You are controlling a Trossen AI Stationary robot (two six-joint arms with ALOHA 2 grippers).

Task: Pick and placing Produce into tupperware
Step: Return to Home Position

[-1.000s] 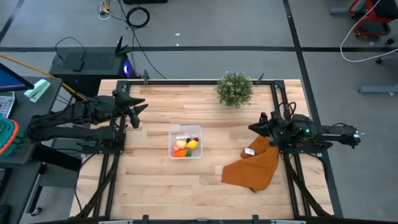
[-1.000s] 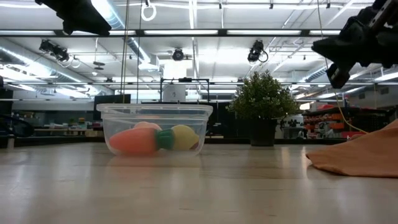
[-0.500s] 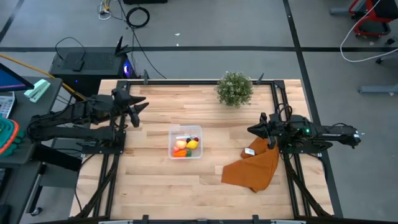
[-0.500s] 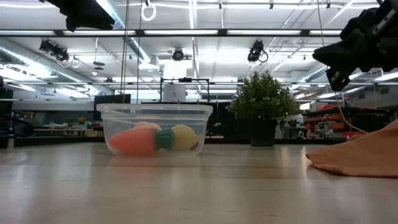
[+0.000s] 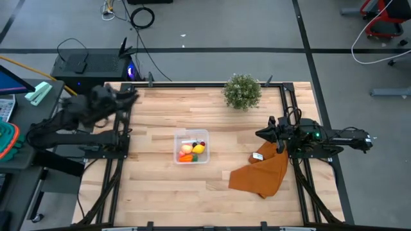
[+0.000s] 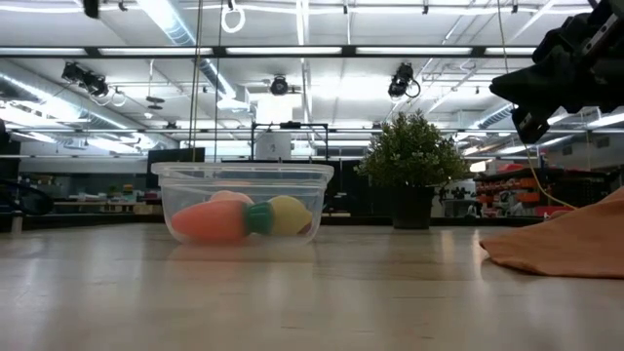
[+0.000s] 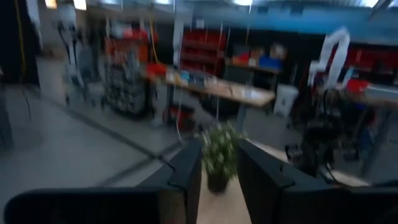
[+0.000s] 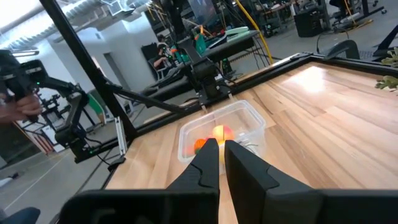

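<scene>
The produce [image 5: 192,151] lay in the tupperware [image 5: 191,130]; left tool [image 7: 219,152] released, right tool [image 8: 221,146] clenched empty; both should retract high

The left end effector [image 7: 219,147] hangs raised and parted; the right end effector [image 8: 221,144] hovers low, fully closed.

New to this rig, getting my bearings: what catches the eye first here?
The clear tupperware at mid-table stands out, with an orange carrot and a yellow lemon inside. Right of it lies a brown-orange cloth; a bushy potted plant stands at the far edge. The left gripper hangs over the table's left rear, the right gripper near the cloth, both empty.
</scene>
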